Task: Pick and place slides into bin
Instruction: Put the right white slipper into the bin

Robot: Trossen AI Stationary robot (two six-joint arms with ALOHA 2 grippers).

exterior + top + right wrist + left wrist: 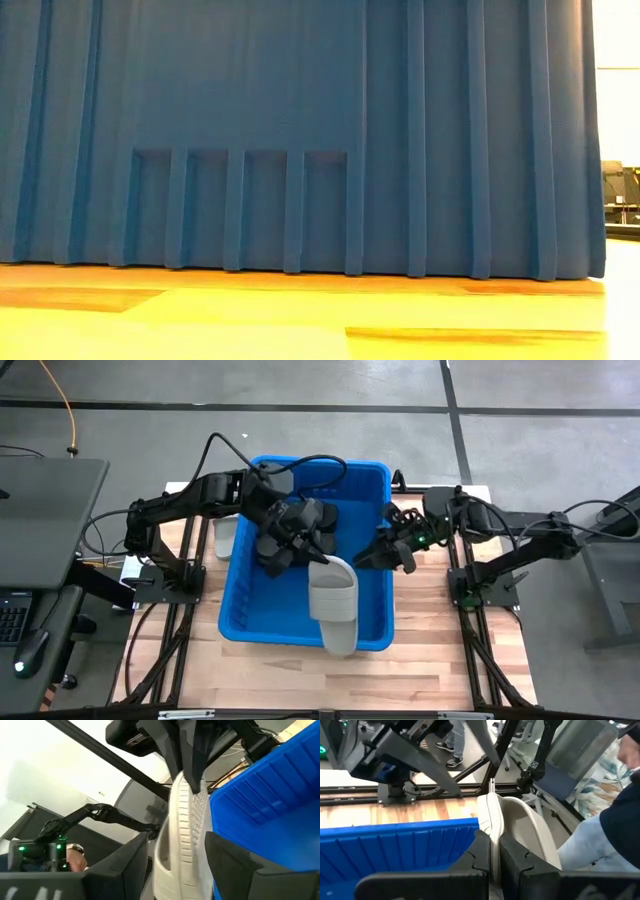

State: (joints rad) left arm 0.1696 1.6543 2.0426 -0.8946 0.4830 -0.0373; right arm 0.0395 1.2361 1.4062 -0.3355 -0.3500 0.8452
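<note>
My left gripper [316, 563] is above the blue bin [236, 622] and is shut on a pale grey-white slide [335, 605]. The slide reaches from the gripper out over the bin's near rim. My right gripper [366, 558] is open, level beside that slide. In the right wrist view its fingers stand on either side of the slide [182, 825]. Black slides [322, 520] lie inside the bin under my left arm. Another pale slide [225, 536] lies on the table left of the bin. My left gripper pinches one end of the slide's sole [493, 827] between its two fingers, one on each face. The sole shows edge-on and the strap [532, 837] arches to one side. The slide runs on from the fingers, lifted clear above the bin. My right gripper has a finger [231, 865] close on each side of the slide's ribbed face [186, 815]. I cannot tell whether they touch it.
In the low view the bin's ribbed wall [300, 130] fills nearly the whole picture. The bare wooden table top [420, 660] lies in front of and beside the bin. A person's leg [600, 845] shows beyond the table in the left wrist view.
</note>
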